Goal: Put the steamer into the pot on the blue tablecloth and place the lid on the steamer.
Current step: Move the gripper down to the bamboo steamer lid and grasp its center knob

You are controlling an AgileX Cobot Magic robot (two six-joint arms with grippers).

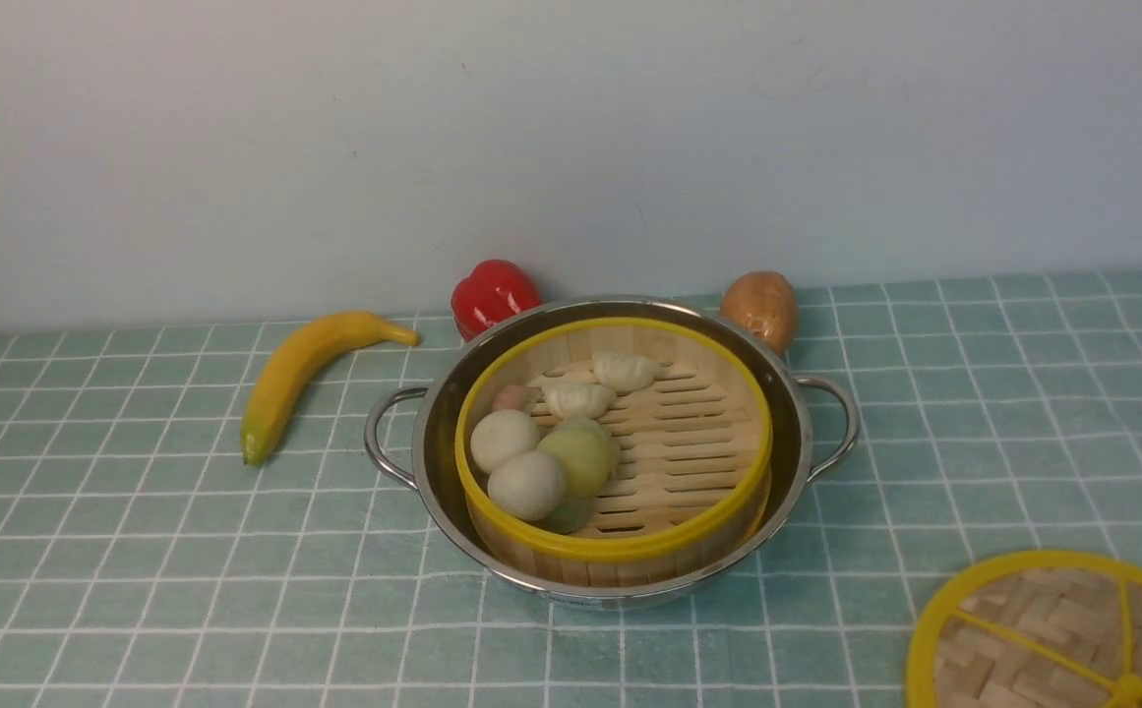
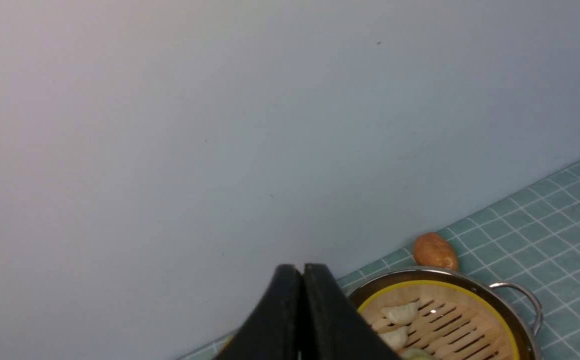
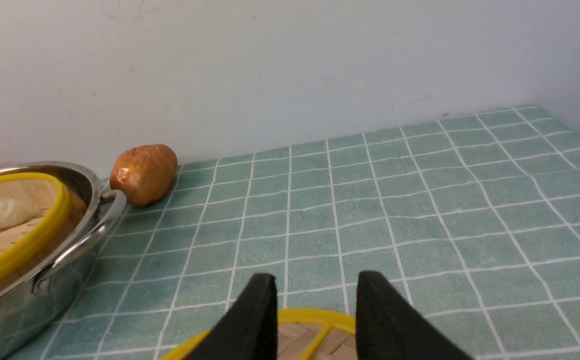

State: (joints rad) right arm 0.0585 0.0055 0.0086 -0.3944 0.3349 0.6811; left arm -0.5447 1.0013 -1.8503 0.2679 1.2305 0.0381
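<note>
The slatted bamboo steamer [image 1: 620, 544] sits inside the shiny steel pot [image 1: 787, 393] on the gridded teal tablecloth [image 1: 138, 551]. My left claw [image 2: 301, 272] is pressed together. My right claw [image 3: 314, 285], parted, hangs over the flat woven lid [image 1: 1023, 619].

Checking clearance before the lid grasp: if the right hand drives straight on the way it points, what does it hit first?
Probably the back wall, well past the far rim of the lid; the open right hand sits well short of that rim. Depth is unclear.
</note>
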